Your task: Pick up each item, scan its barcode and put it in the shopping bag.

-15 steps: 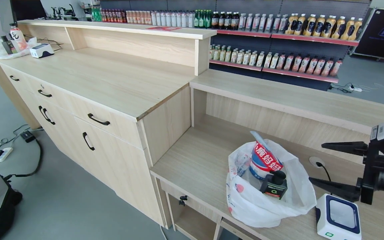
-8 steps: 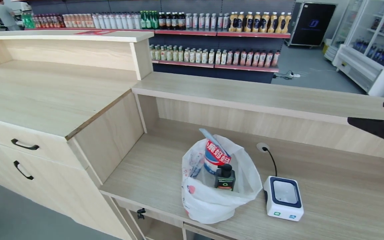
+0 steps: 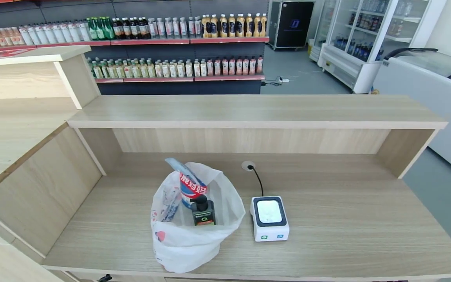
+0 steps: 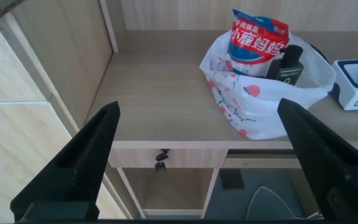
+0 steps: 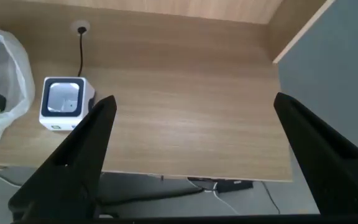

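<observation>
**Head view: bag stands on the table by the scanner, both grippers spread**

Nearest, in the lower centre of the frame, a white plastic bag stands on the wooden table, its mouth open upward. Inside it, a dark pump bottle stands upright at the front. Right behind the bottle, a blue, white and red pouch sticks up above the bag's rim, leaning a little toward the upper left. Just right of the bag, with a narrow gap between them, lies a white scanner with a dark-framed window facing up. Its black cable runs from the back of the scanner up the frame to a round port in the table.

In the left wrist view, the left gripper hangs off the table's front edge, above a drawer, with the bag and scanner beyond. Its two black fingers are released and wide apart, with nothing held. In the right wrist view, the right gripper hangs over the table's front edge beside the scanner. Its fingers are likewise spread wide and hold nothing.

Farther back in the head view, a raised ledge crosses the middle of the frame. Beyond it, at upper left, shelves carry rows of drinks bottles. Glass-door coolers stand at upper right.
</observation>
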You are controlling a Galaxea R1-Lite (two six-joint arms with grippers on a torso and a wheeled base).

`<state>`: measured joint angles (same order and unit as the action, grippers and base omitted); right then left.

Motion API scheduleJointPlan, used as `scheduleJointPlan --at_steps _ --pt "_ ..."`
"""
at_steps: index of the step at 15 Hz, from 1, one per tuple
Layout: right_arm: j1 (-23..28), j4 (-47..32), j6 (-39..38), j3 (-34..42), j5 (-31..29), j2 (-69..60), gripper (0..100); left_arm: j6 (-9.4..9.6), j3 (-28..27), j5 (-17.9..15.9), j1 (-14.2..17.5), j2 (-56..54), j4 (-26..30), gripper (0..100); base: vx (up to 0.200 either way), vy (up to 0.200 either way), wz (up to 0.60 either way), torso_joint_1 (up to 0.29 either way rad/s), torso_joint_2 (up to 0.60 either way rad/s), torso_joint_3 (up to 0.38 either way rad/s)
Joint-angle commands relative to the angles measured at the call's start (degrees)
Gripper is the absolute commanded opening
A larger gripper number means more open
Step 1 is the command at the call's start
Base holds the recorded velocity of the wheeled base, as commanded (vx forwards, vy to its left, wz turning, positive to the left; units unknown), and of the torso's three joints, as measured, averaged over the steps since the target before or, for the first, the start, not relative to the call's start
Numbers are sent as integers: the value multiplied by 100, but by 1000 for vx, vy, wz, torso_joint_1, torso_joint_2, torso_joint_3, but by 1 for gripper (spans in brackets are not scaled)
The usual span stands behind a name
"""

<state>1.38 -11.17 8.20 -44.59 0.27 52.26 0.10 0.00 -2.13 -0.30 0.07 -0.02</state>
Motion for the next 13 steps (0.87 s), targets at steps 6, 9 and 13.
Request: scheduleJointPlan --at_steps 6,9,13 --pt "12 967 -943 4398 -247 -4497 100 -1 0 2 -5 1 2 100 0 0 0 0 0 0" --pt "3 1073 -943 4451 -247 -4962 100 -1 0 2 -5 1 2 100 0 0 0 0 0 0" --pt "-94 1073 -943 4451 -247 -5217 100 -1 0 2 -5 1 2 100 0 0 0 0 0 0"
